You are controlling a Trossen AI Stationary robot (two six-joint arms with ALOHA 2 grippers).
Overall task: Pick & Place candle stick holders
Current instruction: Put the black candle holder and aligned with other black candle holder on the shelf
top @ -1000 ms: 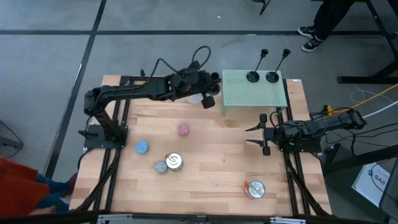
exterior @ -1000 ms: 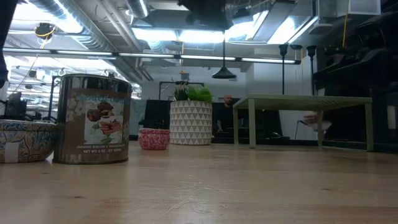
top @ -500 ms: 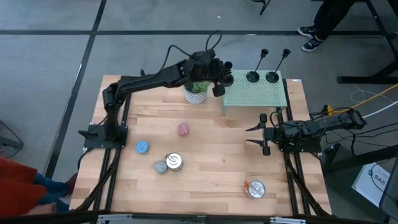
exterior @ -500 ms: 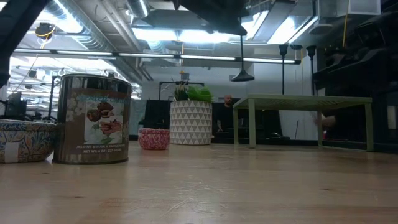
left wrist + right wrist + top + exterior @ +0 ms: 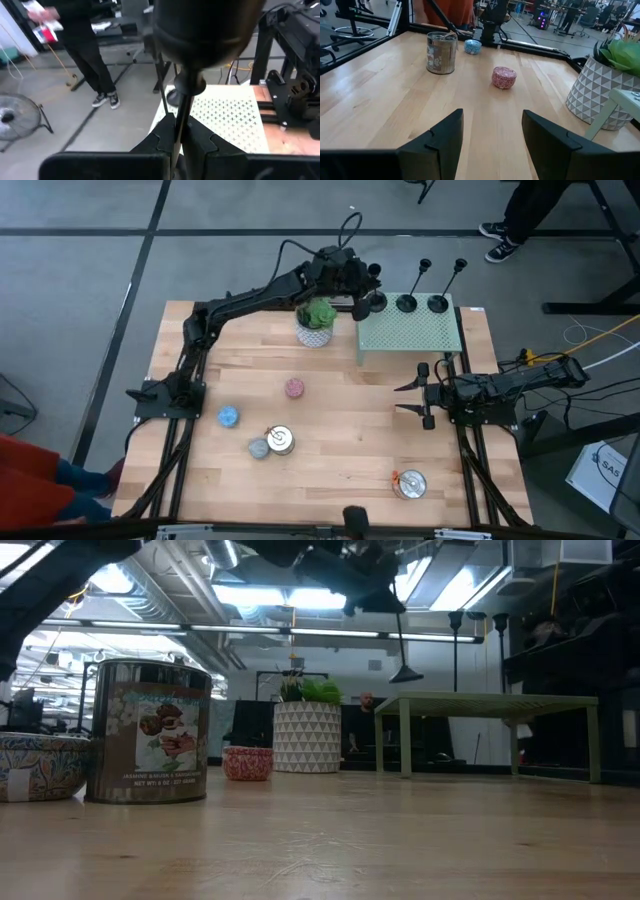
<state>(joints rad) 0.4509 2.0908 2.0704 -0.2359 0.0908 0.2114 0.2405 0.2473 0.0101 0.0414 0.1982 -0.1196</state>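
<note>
Two black candle stick holders (image 5: 406,304) (image 5: 437,304) stand on their round bases along the far side of a pale green perforated stand (image 5: 410,335). A third holder (image 5: 404,655) hangs over the stand's left end, base (image 5: 378,302) down, with my left gripper (image 5: 364,290) shut on it. My right gripper (image 5: 424,391) waits open at the table's right side, near the stand's near right leg, with nothing between its fingers (image 5: 445,140). My left gripper pinches the holder's thin stem (image 5: 178,125) between its two fingers (image 5: 165,137). They come nearly level from the table's left and lie across the stem. The holder hangs slightly tilted, its base (image 5: 407,674) clear above the stand top (image 5: 490,698).
A potted plant in a white patterned pot (image 5: 316,322) stands just left of the stand. Pink (image 5: 294,387), blue (image 5: 229,416) and grey (image 5: 259,447) candles and two silver tins (image 5: 281,440) (image 5: 410,483) lie on the wooden table. A person (image 5: 520,220) stands beyond the far right.
My left gripper has carried the holder from over the plant toward the table's right and far edges, to the stand's left end. It stays shut on the stem. The holder has stayed base down and now hangs slightly tilted.
</note>
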